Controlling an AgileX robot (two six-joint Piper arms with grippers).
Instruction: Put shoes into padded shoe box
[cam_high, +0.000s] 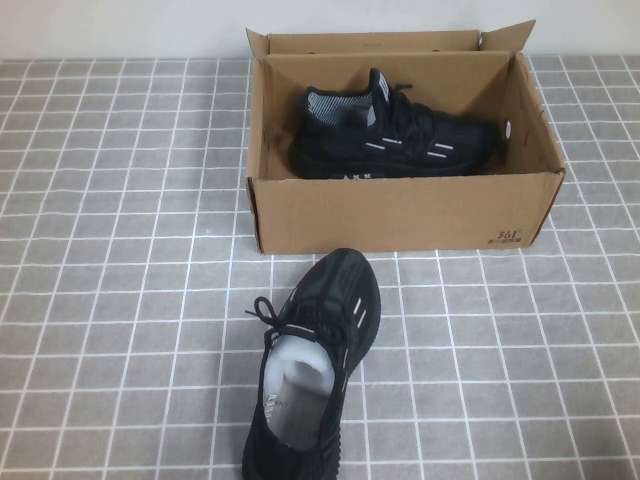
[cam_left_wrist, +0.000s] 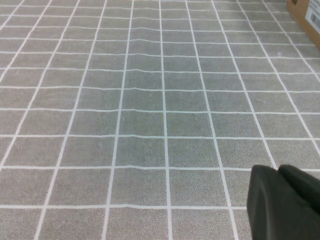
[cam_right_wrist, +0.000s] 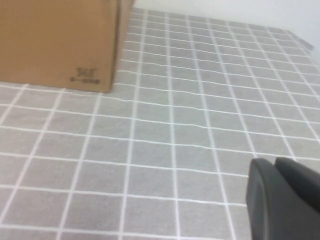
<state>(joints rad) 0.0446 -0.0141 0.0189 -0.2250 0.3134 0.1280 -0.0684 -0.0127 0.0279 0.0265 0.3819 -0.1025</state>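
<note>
**One shoe boxed, one on the cloth, both grippers barely in view**

While you look from the high view, neither arm shows at all. The cardboard shoe box (cam_high: 400, 210) stands open at the far edge of the table, near the middle, with one shoe (cam_high: 395, 135) lying inside along its back wall. The second shoe (cam_high: 312, 375) lies on the checked cloth (cam_high: 120, 300) just in front of the box, toe toward it, its heel cut off by the near edge. Open cloth stretches to the left and right edges.

From the left wrist view, you see only a dark corner of the left gripper (cam_left_wrist: 285, 202) above bare cloth; whether it is open or closed cannot be told, and it holds nothing visible. A box corner (cam_left_wrist: 305, 12) peeks in.

From the right wrist view, the right gripper (cam_right_wrist: 282, 197) is likewise a dark sliver, state unreadable, touching nothing visible. The box's printed corner (cam_right_wrist: 87, 75) stands well apart.
</note>
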